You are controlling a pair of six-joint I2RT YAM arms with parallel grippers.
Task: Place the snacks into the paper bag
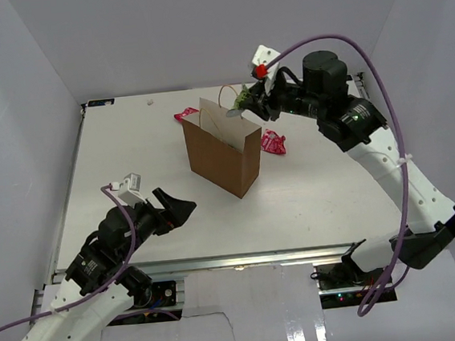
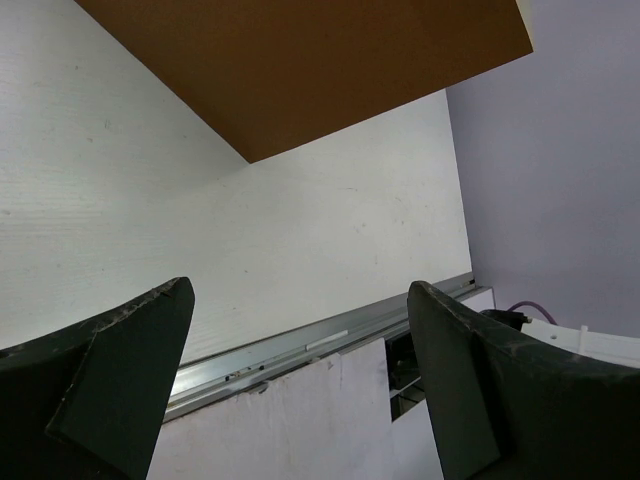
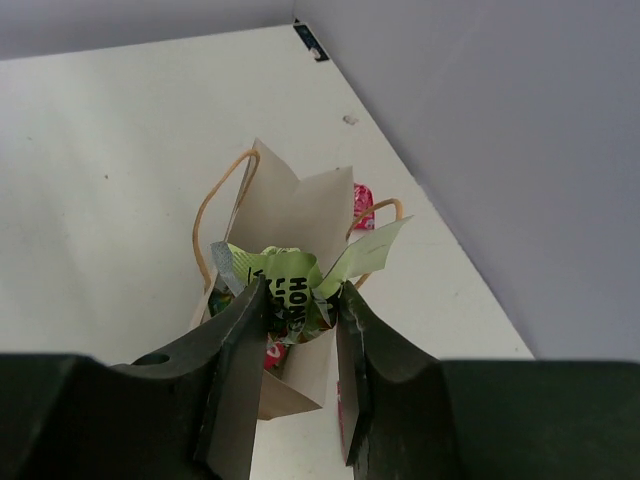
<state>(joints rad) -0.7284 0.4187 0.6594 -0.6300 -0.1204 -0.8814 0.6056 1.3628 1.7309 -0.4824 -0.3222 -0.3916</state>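
The brown paper bag (image 1: 224, 149) stands upright mid-table, mouth open. My right gripper (image 1: 246, 98) is shut on a yellow-green snack packet (image 3: 290, 282) and holds it over the bag's open top (image 3: 290, 205). A pink-red packet (image 3: 270, 352) shows inside the bag. Another pink-red packet (image 1: 273, 143) lies on the table right of the bag, and one more (image 1: 183, 115) lies behind its left corner. My left gripper (image 1: 184, 209) is open and empty, left of and in front of the bag; its wrist view shows the bag's brown side (image 2: 310, 70).
White walls enclose the table on three sides. A metal rail (image 1: 244, 259) runs along the table's near edge. A small white scrap (image 1: 150, 102) lies near the back wall.
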